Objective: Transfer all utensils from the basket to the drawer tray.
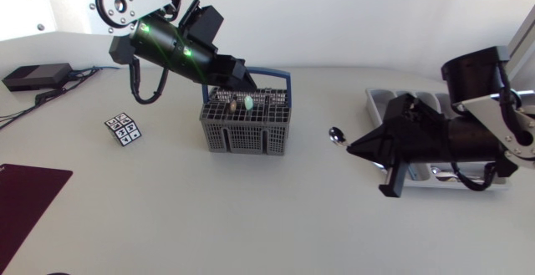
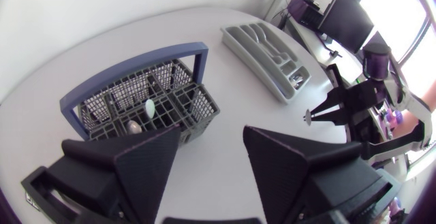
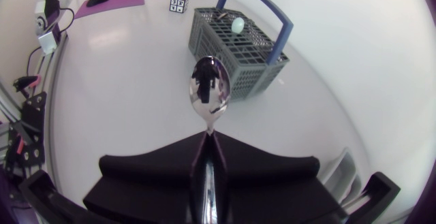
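Note:
The grey wire basket (image 1: 247,124) with its blue handle stands mid-table. A pale green utensil end (image 1: 248,103) and a brown one (image 1: 232,104) stick up inside it. My left gripper (image 1: 245,81) hangs over the basket's far rim; in the left wrist view its fingers (image 2: 146,163) stand apart with nothing between them, the basket (image 2: 136,94) ahead. My right gripper (image 1: 355,147) is shut on a metal spoon (image 1: 336,134), held level between basket and drawer tray (image 1: 372,99). From the right wrist, the spoon (image 3: 210,91) juts out of the closed gripper (image 3: 208,139) toward the basket (image 3: 238,54).
The grey tray lies at the right, partly under my right arm, with some cutlery (image 1: 447,173) in a near slot. A patterned marker cube (image 1: 123,129), a black box with cables (image 1: 35,76) and a dark purple mat (image 1: 25,196) sit on the left side.

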You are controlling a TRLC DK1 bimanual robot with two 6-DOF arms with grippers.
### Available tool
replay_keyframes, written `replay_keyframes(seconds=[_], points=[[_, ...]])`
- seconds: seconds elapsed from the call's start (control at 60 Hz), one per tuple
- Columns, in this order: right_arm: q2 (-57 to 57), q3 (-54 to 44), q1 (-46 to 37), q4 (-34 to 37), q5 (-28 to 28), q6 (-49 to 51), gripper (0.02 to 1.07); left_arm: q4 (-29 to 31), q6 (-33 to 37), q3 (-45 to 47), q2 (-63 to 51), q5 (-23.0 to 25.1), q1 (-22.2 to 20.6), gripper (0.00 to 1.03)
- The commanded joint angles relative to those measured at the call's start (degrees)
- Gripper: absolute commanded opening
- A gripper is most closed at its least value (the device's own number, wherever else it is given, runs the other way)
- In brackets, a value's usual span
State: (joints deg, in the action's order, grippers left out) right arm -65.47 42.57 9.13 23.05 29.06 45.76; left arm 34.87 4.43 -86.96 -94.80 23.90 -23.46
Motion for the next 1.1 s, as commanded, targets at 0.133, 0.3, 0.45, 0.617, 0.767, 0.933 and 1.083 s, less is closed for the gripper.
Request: replay_keyframes(seconds=[0.133, 0.3, 0.45, 0.617, 0.767, 0.933, 1.083], points=[[-4.5, 1.5, -14.7, 9.4, 5.7, 20.2, 0.08, -2.7, -1.3, 3.6, -0.6, -2.1, 0.4, 0.66], [-12.5, 5.4, -25.7, 15.4, 6.4, 35.2, 0.08, -4.3, -1.2, 5.0, -0.8, -3.6, 0.5, 0.66], [-19.3, 9.0, -33.9, 16.2, 5.1, 44.9, 0.08, -5.4, -1.1, 6.1, -1.0, -5.2, 0.4, 0.66], [-26.3, 13.4, -39.9, 16.0, 2.5, 52.2, 0.08, -6.4, -1.1, 7.2, -1.0, -6.7, 0.5, 0.66], [-32.3, 17.6, -42.6, 15.1, -1.2, 56.4, 0.08, -6.5, -1.3, 7.6, -0.9, -7.7, 0.7, 0.66], [-36.8, 20.8, -44.6, 13.8, -5.0, 59.9, 0.08, -6.7, -1.3, 8.2, -0.4, -8.5, 1.0, 0.66], [-39.8, 21.7, -46.2, 10.5, -7.4, 61.1, 0.08, -7.2, -1.3, 8.5, -0.2, -9.6, 1.6, 0.66]])
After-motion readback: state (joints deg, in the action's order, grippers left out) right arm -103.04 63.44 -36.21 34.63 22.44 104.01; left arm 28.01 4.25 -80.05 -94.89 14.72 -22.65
